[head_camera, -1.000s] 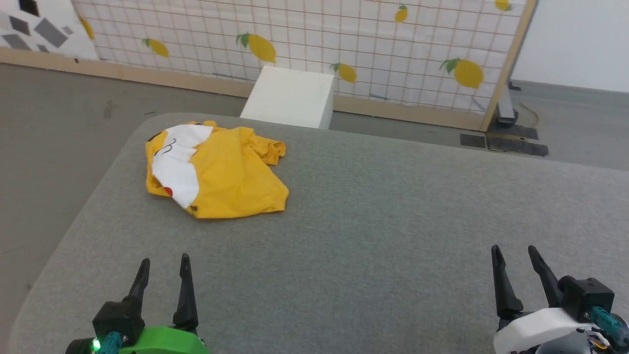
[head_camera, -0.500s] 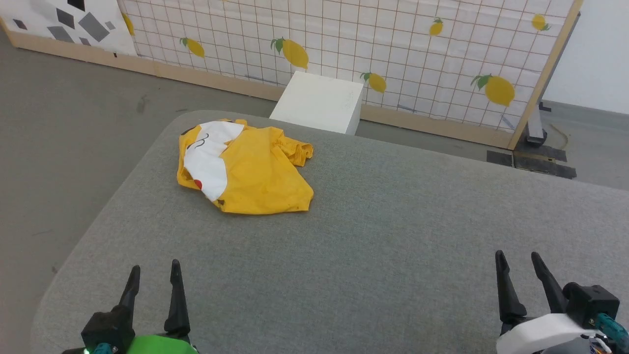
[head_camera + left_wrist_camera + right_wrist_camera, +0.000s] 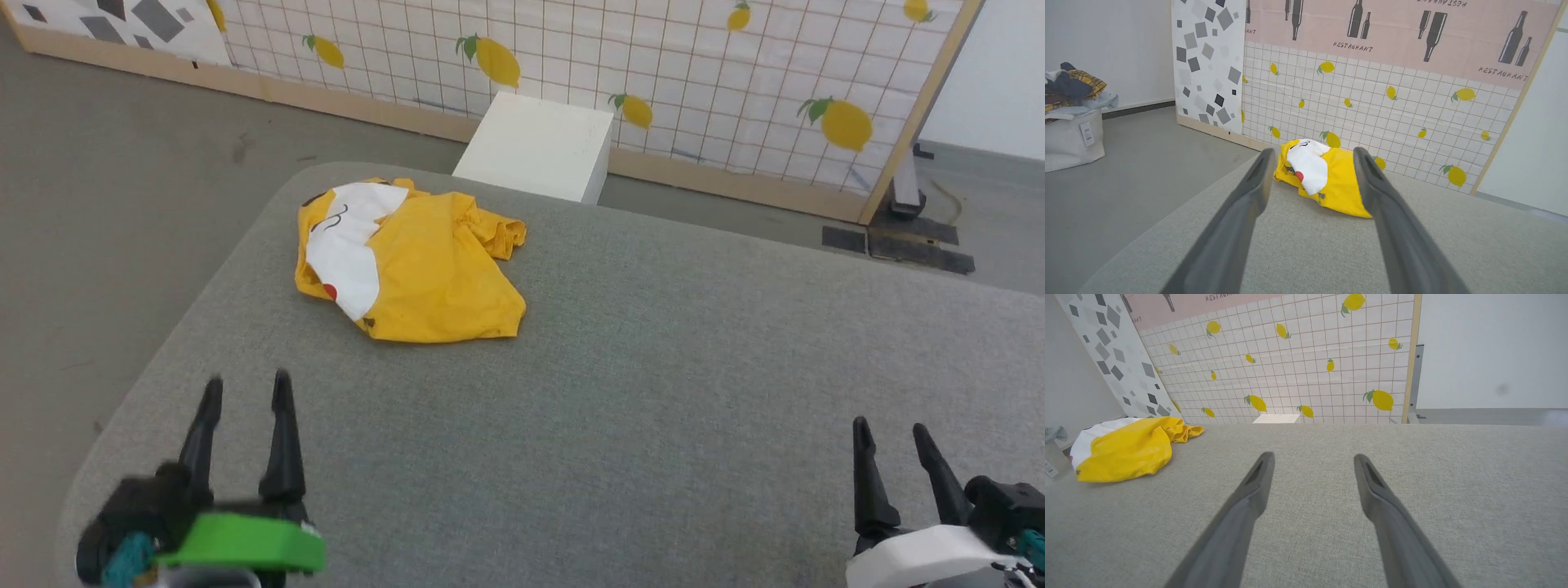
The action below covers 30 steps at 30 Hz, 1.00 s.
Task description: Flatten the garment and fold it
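The yellow T-shirt (image 3: 424, 269) lies crumpled in a heap at the far left corner of the grey table (image 3: 653, 367), a white print patch with black marks and a red dot facing up. In the left wrist view the T-shirt (image 3: 1331, 179) sits straight ahead between my fingers; in the right wrist view the T-shirt (image 3: 1126, 451) lies far to the left. My left gripper (image 3: 245, 392) is open and empty, well short of the shirt. At the near right edge my right gripper (image 3: 890, 429) is also open and empty.
A white box (image 3: 539, 147) stands on the floor just beyond the table's far edge. Behind it runs a lemon-patterned panel wall (image 3: 653, 65). A basket of clothes (image 3: 1069, 122) sits on the floor at the left. The table's rounded left edge drops off beside the shirt.
The head camera has shifted, moving the whole scene. My left gripper has risen and moved forward toward the shirt. The shirt lies as before.
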Available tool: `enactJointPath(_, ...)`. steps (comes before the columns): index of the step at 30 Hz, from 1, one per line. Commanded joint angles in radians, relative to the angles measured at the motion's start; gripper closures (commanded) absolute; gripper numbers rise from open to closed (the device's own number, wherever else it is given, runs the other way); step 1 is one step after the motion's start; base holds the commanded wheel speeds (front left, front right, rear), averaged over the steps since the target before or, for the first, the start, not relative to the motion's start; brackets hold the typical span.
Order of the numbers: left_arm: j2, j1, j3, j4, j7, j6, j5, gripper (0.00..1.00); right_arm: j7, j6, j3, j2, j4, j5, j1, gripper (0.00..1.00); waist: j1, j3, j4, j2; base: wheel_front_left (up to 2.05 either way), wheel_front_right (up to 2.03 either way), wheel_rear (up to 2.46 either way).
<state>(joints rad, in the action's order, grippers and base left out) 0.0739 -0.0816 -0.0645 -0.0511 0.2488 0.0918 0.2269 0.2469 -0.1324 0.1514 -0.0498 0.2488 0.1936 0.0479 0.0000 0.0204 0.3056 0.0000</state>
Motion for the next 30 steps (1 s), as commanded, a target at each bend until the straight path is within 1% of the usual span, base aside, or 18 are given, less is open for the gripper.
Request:
enactJointPath(1, 0.030, 0.060, 0.008, -0.006, 0.003, 0.013, 0.016, 0.00, 0.012, 0.002, 0.011, 0.000, 0.006, 0.008, 0.002, 0.00, 0.0000, -0.013, 0.000, 0.0000, 0.00, 0.00, 0.00)
enactJointPath(6, 0.148, 0.245, 0.037, -0.012, -0.100, 0.032, 0.058, 0.00, 0.015, 0.002, 0.040, 0.000, 0.001, -0.005, -0.002, 0.00, 0.0000, -0.050, -0.011, 0.0000, 0.00, 0.00, 0.00)
enactJointPath(7, 0.170, 0.290, 0.039, -0.005, -0.132, 0.034, 0.080, 0.00, 0.015, 0.002, 0.044, 0.000, -0.002, -0.009, -0.005, 0.00, 0.0000, -0.062, -0.016, 0.0000, 0.00, 0.00, 0.00)
enactJointPath(8, 0.180, 0.329, 0.037, 0.002, -0.155, 0.035, 0.104, 0.00, 0.015, 0.002, 0.050, 0.000, -0.005, -0.013, -0.008, 0.00, 0.0000, -0.071, -0.018, 0.0000, 0.00, 0.00, 0.00)
enactJointPath(10, 0.224, 0.411, 0.047, 0.026, -0.199, 0.037, 0.130, 0.00, 0.015, 0.002, 0.057, 0.000, -0.012, -0.021, -0.016, 0.00, 0.0000, -0.097, -0.027, 0.0000, 0.00, 0.00, 0.00)
enactJointPath(12, 0.267, 0.486, 0.061, 0.066, -0.239, 0.038, 0.151, 0.00, 0.015, 0.002, 0.059, 0.000, -0.017, -0.030, -0.029, 0.00, 0.0000, -0.127, -0.038, 0.0000, 0.00, 0.00, 0.00)
enactJointPath(17, 0.342, 0.663, 0.118, 0.201, -0.342, 0.039, 0.248, 0.00, 0.015, 0.002, 0.060, 0.000, -0.035, -0.050, -0.067, 0.00, 0.0000, -0.200, -0.076, 0.0000, 0.00, 0.00, 0.00)
enactJointPath(20, 0.407, 0.740, 0.194, 0.268, -0.400, 0.039, 0.299, 0.00, 0.015, 0.002, 0.054, 0.000, -0.056, -0.058, -0.090, 0.00, 0.0000, -0.242, -0.109, 0.0000, 0.00, 0.00, 0.00)
enactJointPath(22, 0.420, 0.780, 0.208, 0.322, -0.442, 0.039, 0.359, 0.00, 0.015, 0.002, 0.054, 0.000, -0.071, -0.065, -0.102, 0.00, 0.0000, -0.267, -0.129, 0.0000, 0.00, 0.00, 0.00)
enactJointPath(23, 0.429, 0.794, 0.221, 0.344, -0.464, 0.039, 0.372, 0.00, 0.015, 0.002, 0.055, 0.000, -0.078, -0.066, -0.106, 0.00, 0.0000, -0.276, -0.136, 0.0000, 0.00, 0.00, 0.00)
enactJointPath(25, 0.451, 0.820, 0.249, 0.398, -0.531, 0.039, 0.402, 0.00, 0.015, 0.002, 0.053, 0.000, -0.093, -0.069, -0.113, 0.00, 0.0000, -0.300, -0.156, 0.0000, 0.00, 0.00, 0.00)
enactJointPath(27, 0.461, 0.840, 0.251, 0.463, -0.606, 0.039, 0.439, 0.00, 0.015, 0.002, 0.051, 0.000, -0.106, -0.072, -0.121, 0.00, 0.0000, -0.326, -0.177, 0.0000, 0.00, 0.00, 0.00)
enactJointPath(30, 0.481, 0.868, 0.264, 0.538, -0.714, 0.032, 0.459, 0.00, 0.015, 0.002, 0.054, 0.000, -0.124, -0.078, -0.131, 0.00, 0.0000, -0.366, -0.202, 0.0000, 0.00, 0.00, 0.00)
